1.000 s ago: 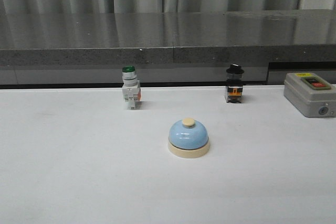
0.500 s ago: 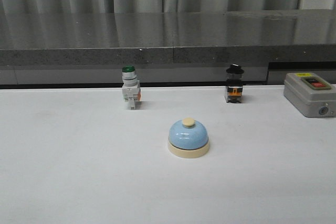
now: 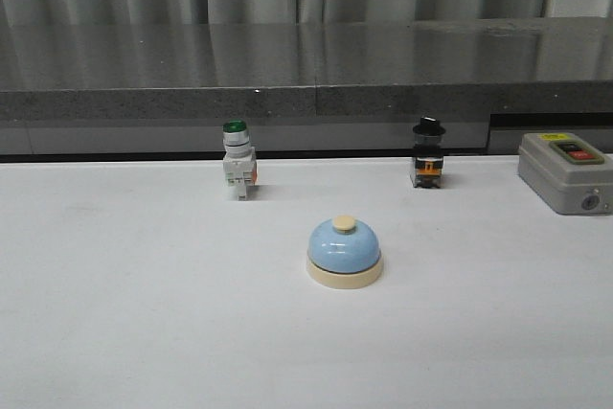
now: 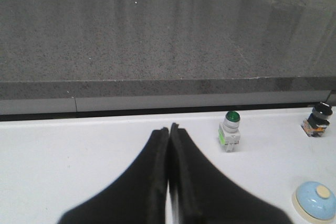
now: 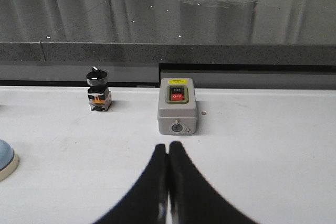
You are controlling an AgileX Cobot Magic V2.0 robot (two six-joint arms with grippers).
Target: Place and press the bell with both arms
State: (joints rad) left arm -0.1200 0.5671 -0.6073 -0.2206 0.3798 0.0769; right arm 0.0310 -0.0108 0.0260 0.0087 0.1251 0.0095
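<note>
- One bell [image 3: 345,252] is seen upright near the middle of the white table [image 3: 134,313], untouched, apart from both grippers.
- Two grippers are seen, fingers pressed together, nothing held: the left gripper [image 4: 169,129] and the right gripper [image 5: 167,148].
- Three switches are counted along the far edge: a green-capped switch [image 3: 238,172], a black-knobbed switch [image 3: 427,154], a grey box [image 3: 565,171].

My front cam sits low and looks straight across the table [image 3: 115,332] at the grey ledge [image 3: 287,93]. Both my wrist cams hang close over the table facing that same ledge, and each catches the black-knob switch [image 4: 317,120] too.
</note>
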